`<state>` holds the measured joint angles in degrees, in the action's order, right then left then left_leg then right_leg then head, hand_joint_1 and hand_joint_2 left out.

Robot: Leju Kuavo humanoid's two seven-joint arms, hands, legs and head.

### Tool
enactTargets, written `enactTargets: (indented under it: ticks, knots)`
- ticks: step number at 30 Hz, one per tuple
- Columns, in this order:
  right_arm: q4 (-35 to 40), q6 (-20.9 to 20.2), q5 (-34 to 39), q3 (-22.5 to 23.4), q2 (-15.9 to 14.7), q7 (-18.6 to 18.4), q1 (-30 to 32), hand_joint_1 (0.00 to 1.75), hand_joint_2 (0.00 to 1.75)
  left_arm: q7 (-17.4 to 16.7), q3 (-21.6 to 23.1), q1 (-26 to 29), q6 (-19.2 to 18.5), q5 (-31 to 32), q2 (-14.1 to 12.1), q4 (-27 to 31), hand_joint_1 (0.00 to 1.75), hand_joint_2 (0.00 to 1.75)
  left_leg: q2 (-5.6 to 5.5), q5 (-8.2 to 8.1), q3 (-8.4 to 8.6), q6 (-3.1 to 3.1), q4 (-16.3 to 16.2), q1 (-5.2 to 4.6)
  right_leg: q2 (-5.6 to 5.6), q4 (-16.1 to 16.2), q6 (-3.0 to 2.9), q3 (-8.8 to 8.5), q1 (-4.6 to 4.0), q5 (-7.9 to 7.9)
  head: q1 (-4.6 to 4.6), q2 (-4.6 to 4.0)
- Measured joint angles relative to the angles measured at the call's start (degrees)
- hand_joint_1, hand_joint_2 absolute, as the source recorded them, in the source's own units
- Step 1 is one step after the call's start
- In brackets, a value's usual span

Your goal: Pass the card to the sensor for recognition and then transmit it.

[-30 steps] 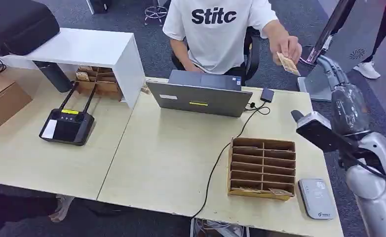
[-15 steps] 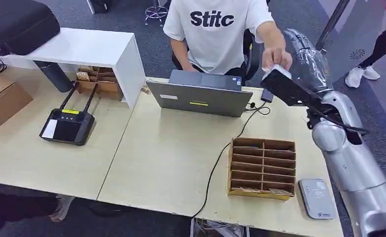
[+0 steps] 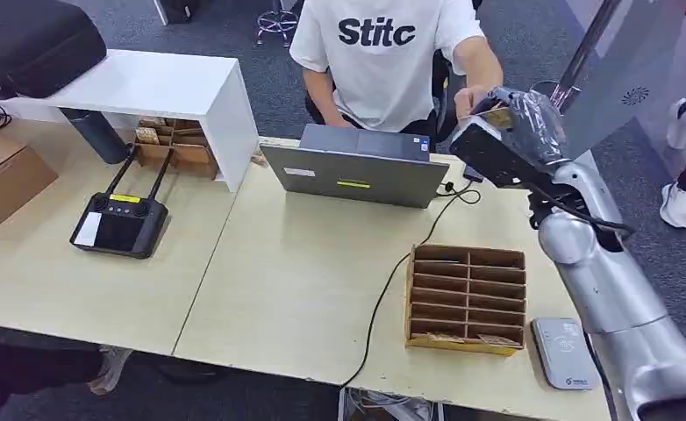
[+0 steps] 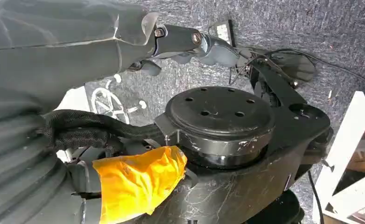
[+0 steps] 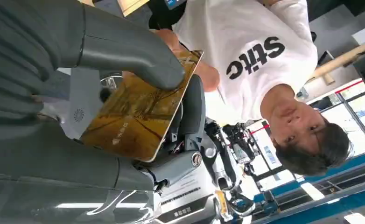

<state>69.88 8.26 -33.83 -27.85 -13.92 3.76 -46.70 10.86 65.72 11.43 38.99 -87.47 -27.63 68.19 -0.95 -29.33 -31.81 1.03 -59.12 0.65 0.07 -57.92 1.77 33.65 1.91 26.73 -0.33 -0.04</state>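
A yellowish-brown card lies in my right hand, raised beyond the table's far right corner. In the right wrist view my thumb presses on the card's face and dark fingers lie under it. The seated person's hand is still at the card's far edge. The sensor, a flat grey reader, lies on the table's front right corner, far below that hand. My left hand hangs low, holding nothing, fingers loosely extended.
A cardboard slot organizer stands just left of the sensor. A grey laptop with a trailing black cable sits before the person. A black controller, white shelf, black case and cardboard box stand at the left.
My right arm swung across from the table's right edge to the person's outstretched hand. The card that the person held out now sits in my right hand.
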Motion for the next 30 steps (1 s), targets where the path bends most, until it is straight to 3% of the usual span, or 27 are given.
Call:
enactTargets:
  ticks: [10,16,20,30]
  knots:
    - [0.57,0.77,2.01,0.09,0.02,1.95,0.38,1.75,1.75,1.03,0.22,-0.18,-0.09,-0.13,-0.07,0.00,0.00,1.75,0.02,0.00,0.02,0.00,-0.01,0.00,0.01,0.00,0.00,0.03,0.00,0.00,0.00,0.00]
    - [3.98,2.17,4.46,2.45,-1.27,3.39,3.59,1.75,1.75,2.03,0.44,-0.18,0.79,-1.07,-0.15,0.37,0.00,1.75,-0.02,0.00,0.00,-0.01,-0.03,0.00,-0.02,0.04,0.00,0.04,0.00,0.00,0.00,0.00]
    - [6.52,4.42,6.60,6.54,-3.70,4.88,7.87,1.75,1.75,3.15,0.46,0.34,1.11,-2.10,-0.44,1.27,0.00,1.75,-0.01,-0.03,-0.01,-0.04,-0.03,-0.01,-0.01,0.11,0.01,0.02,0.00,0.00,-0.02,0.00]
    - [12.04,7.39,8.44,22.45,-10.34,6.47,24.12,1.75,1.75,4.24,0.98,1.48,1.11,-2.36,-0.96,1.62,0.00,1.75,-0.05,-0.17,-0.06,-0.17,-0.04,-0.01,-0.07,0.20,0.07,-0.02,0.00,0.04,0.00,0.00]
